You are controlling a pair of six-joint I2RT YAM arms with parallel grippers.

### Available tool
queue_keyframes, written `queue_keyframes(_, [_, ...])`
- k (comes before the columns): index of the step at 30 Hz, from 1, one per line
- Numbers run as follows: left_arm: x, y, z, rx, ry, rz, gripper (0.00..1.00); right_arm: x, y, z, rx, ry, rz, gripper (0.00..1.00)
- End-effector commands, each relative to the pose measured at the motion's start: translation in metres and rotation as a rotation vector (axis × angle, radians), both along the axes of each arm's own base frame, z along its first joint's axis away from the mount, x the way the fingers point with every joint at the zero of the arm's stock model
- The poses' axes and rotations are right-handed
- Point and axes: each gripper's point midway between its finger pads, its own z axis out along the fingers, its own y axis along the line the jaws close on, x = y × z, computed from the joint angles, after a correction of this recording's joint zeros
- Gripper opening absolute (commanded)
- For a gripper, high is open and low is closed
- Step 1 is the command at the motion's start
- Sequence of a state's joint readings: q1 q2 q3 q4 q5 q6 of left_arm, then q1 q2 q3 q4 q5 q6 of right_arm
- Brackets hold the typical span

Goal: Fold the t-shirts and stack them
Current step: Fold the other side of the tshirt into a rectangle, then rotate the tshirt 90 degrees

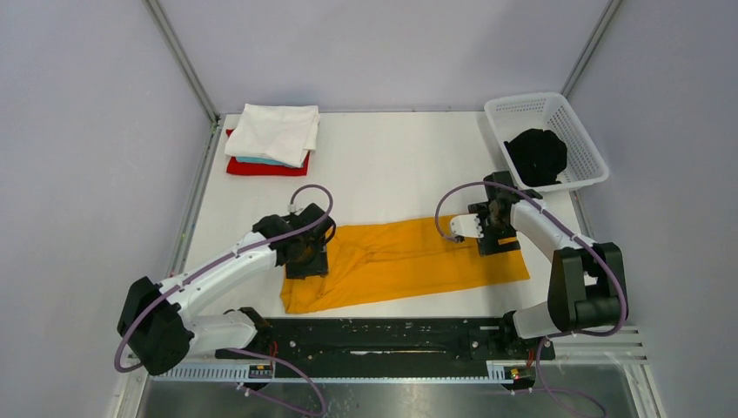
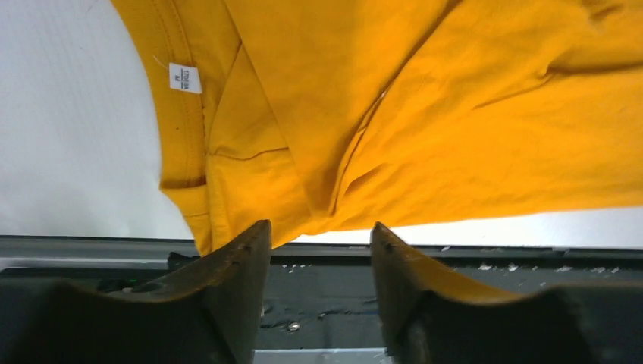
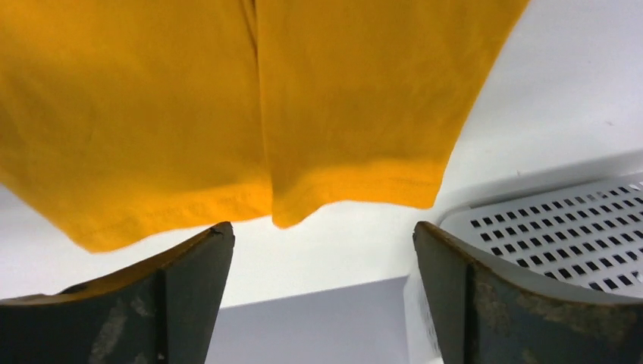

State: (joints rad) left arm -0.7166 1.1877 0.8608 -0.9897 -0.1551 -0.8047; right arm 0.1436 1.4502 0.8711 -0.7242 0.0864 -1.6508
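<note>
Two arms reach inward from the near edge and bend down over the mustard-yellow t-shirt (image 1: 409, 261). The left gripper (image 2: 319, 225) hangs above the shirt's collar end. Its fingers are moderately apart, with nothing between them. The right gripper (image 3: 323, 226) hangs above the hem end. Its fingers are spread wide and hold nothing.

The yellow shirt lies across the near half of the table, folded lengthwise into a long strip. The collar end points to the left and the hem end to the right. The left wrist view shows the neck label (image 2: 185, 78) inside the collar. It also shows loose creases at the folded sleeve.

The table (image 1: 392, 165) has a flat white top. Pale grey walls enclose it on three sides. A black rail (image 1: 392, 335) runs along the near edge between the arm bases.

At the far left corner is a stack of folded shirts: a white t-shirt (image 1: 277, 129) on top, a light-blue t-shirt (image 1: 261, 160) showing as a thin edge, and a red t-shirt (image 1: 261, 167) at the bottom. At the far right corner is a white lattice basket (image 1: 531, 97) holding a crumpled black t-shirt (image 1: 537, 155). The basket is just beyond the right arm's wrist.
</note>
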Motion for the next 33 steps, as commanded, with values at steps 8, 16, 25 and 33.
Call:
queue_keyframes(8, [0.019, -0.024, 0.047, -0.186, -0.201, 0.019, 0.99, 0.042, 0.047, 0.114, 0.324, -0.381, -0.012, 0.99])
queue_keyframes(16, [0.068, -0.080, 0.033, -0.373, -0.300, 0.080, 0.99, 0.148, 0.084, 0.331, 1.426, -1.001, -0.804, 0.99])
queue_keyframes(25, [0.086, -0.105, -0.035, -0.438, -0.169, 0.169, 0.99, 0.106, 0.098, 0.141, 1.228, -0.310, -1.799, 1.00])
queue_keyframes(33, [0.149, -0.108, -0.054, -0.542, -0.202, 0.279, 0.99, 0.057, 0.111, 0.012, 0.979, -0.054, -1.995, 0.99])
